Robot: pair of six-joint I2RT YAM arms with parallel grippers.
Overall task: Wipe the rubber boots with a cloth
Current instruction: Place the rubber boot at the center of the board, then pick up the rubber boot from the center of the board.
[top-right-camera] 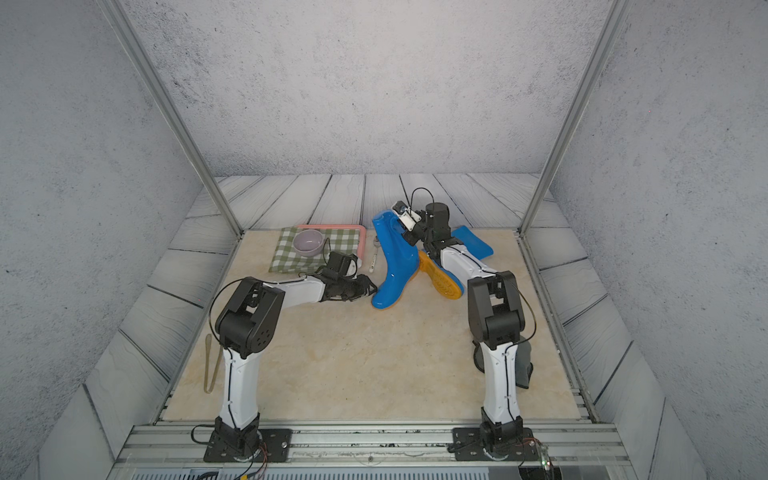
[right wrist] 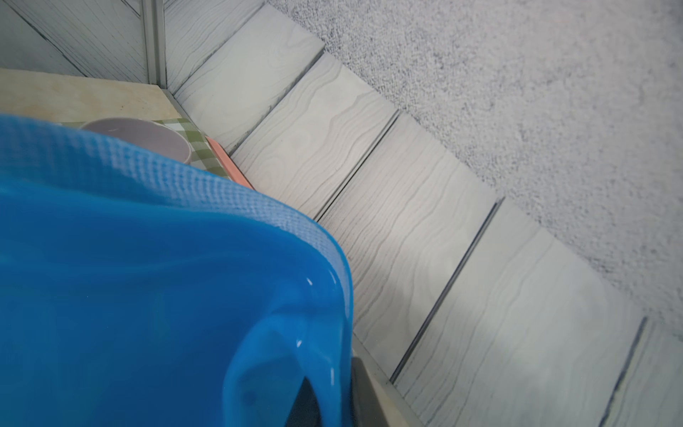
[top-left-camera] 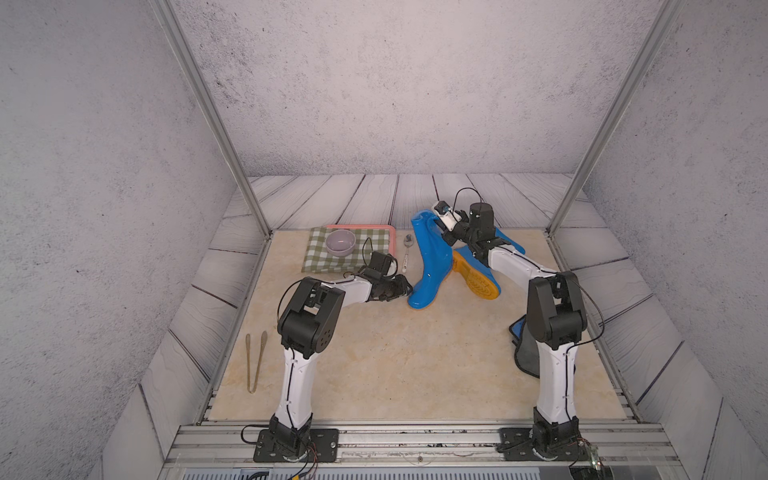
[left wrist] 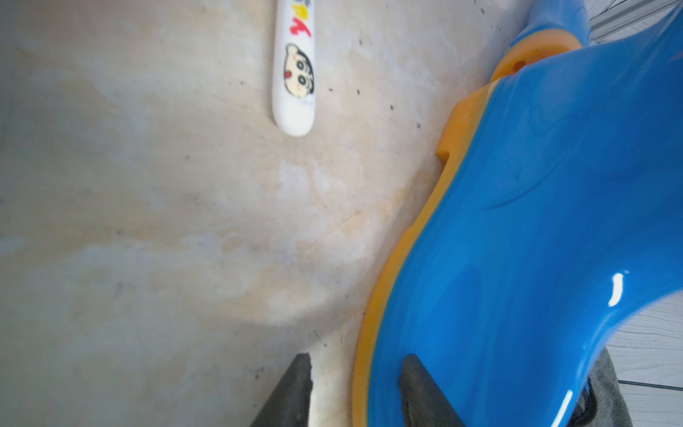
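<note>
One blue rubber boot (top-left-camera: 430,266) stands on its yellow-orange sole, toe toward the front. The other rubber boot (top-left-camera: 478,278) lies on its side just right of it, tread facing forward. My right gripper (top-left-camera: 439,227) is at the top of the standing boot's shaft. In the right wrist view its jaws (right wrist: 336,399) pinch the shaft's rim wall (right wrist: 184,295), one finger inside and one outside. My left gripper (top-left-camera: 405,286) is at the boot's toe, open (left wrist: 357,358), with one finger over the blue upper and one over the table. The dark grey cloth (top-left-camera: 527,353) lies behind the right arm's base.
At the back left a green-and-white checked cloth (top-left-camera: 332,255) covers a pink tray (top-left-camera: 392,237) and carries a grey bowl (top-left-camera: 340,242). A white-handled spoon (top-left-camera: 406,255) lies left of the standing boot. Tongs (top-left-camera: 255,361) lie at the front left. Metal posts stand at the table's back corners.
</note>
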